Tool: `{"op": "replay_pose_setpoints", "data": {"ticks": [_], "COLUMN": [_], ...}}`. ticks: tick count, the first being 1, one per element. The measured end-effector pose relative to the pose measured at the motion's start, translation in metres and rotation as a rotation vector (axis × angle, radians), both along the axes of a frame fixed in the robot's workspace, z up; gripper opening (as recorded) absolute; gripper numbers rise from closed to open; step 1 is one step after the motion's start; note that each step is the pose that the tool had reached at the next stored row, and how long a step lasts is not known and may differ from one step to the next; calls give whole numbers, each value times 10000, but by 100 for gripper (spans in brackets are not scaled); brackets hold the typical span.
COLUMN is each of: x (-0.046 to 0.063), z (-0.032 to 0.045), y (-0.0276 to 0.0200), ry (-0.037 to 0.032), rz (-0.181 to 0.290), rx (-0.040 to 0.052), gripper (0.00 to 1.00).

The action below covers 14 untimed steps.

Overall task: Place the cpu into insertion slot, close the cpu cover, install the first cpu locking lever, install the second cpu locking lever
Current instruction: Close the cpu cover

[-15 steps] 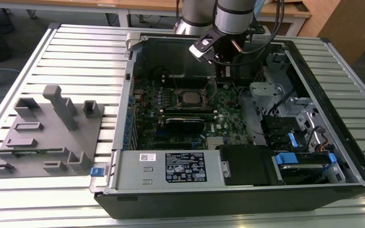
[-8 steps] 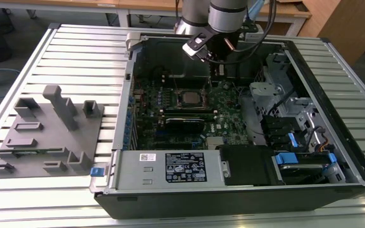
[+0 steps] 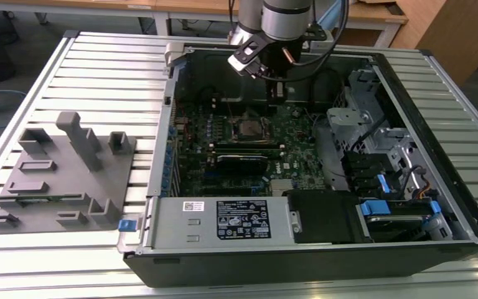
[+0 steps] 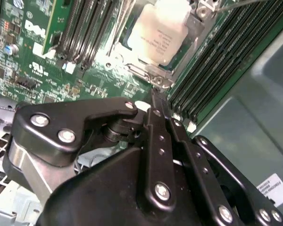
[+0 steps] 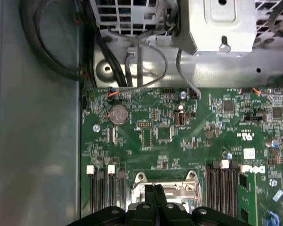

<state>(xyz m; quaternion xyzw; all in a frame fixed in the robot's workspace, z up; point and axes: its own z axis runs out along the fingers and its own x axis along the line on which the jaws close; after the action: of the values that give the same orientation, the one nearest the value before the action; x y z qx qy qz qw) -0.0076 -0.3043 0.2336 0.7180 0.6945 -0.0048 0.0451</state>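
The cpu (image 4: 160, 30), a square chip with a pale silvery top, lies in the insertion slot (image 3: 251, 129) on the green motherboard (image 5: 179, 141). A silvery frame, the cpu cover (image 4: 137, 70), lies flat around the chip. I cannot tell how the locking levers stand. My gripper (image 4: 154, 98) is shut with nothing between its black fingers (image 5: 151, 200). Its tips hover just above the socket's edge, beside the chip. In the exterior view the gripper (image 3: 277, 96) hangs inside the open case, just past the far side of the slot.
Rows of black memory slots (image 4: 212, 61) flank the socket. A long black card (image 3: 241, 159) lies on the near side of the slot. A metal drive cage (image 3: 363, 124) and black cables (image 5: 52, 47) line the case walls. A grey fixture (image 3: 65, 174) sits at the exterior view's left.
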Motion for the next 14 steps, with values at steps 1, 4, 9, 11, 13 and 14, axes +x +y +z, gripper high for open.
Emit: {"op": "replay_pose_setpoints", "data": {"ticks": [1,4,9,11,13,14], "x": [0,0,-1,0,-1,-1], "z": [0,0,-3,-4,-3,-4], "y": [0,0,1,0,0,0], "ry": [0,1,161,358,394,408], "rz": [1,1,0,0,0,0], "rx": [-1,-3,0,3,0,1], "gripper": [11,11,11,11,11,11]}}
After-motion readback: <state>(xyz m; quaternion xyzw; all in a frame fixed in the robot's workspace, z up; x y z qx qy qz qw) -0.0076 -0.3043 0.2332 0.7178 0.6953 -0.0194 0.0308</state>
